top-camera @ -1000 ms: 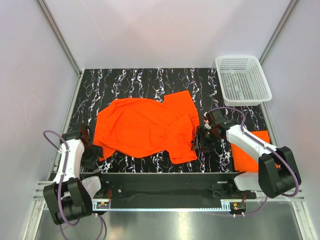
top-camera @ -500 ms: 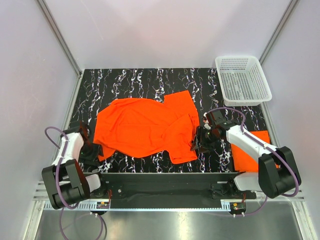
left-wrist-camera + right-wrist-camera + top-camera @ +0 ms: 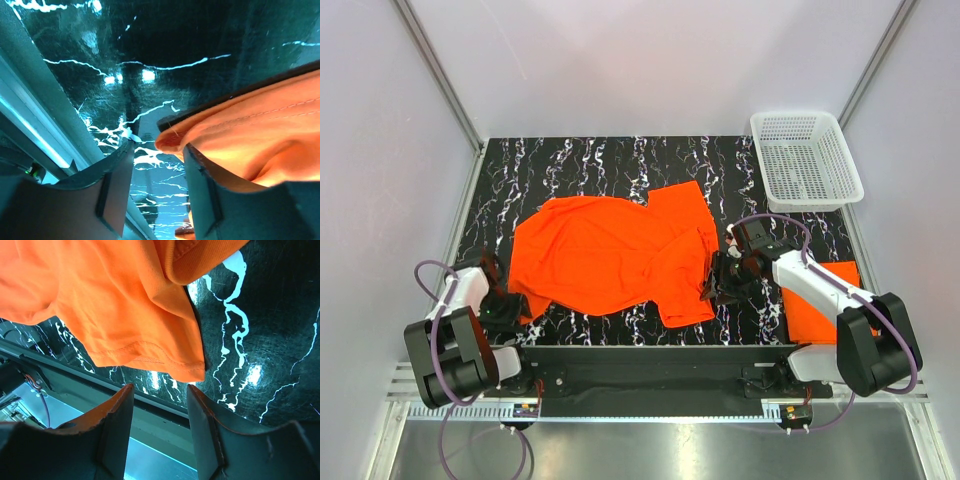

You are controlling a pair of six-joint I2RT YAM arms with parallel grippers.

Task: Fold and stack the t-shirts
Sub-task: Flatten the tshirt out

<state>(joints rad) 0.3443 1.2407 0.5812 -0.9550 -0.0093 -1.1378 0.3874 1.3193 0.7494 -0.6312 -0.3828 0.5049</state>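
Observation:
An orange t-shirt (image 3: 610,255) lies spread and rumpled on the black marbled table (image 3: 580,165). A second orange shirt (image 3: 825,300), folded, lies at the near right, partly under the right arm. My left gripper (image 3: 505,308) is open at the spread shirt's near left corner; in the left wrist view (image 3: 159,167) the right finger is over the cloth's folded hem (image 3: 240,145), with bare table between the jaws. My right gripper (image 3: 712,290) is open and empty beside the shirt's near right corner; in the right wrist view (image 3: 159,390) the hem corner (image 3: 190,371) hangs just beyond the fingertips.
A white plastic mesh basket (image 3: 805,158) stands at the far right corner. Metal rails run along the table's left (image 3: 460,235) and near edges. White walls enclose the back and sides.
My left gripper has lowered at the shirt's near left corner. The right arm and the shirts have not moved.

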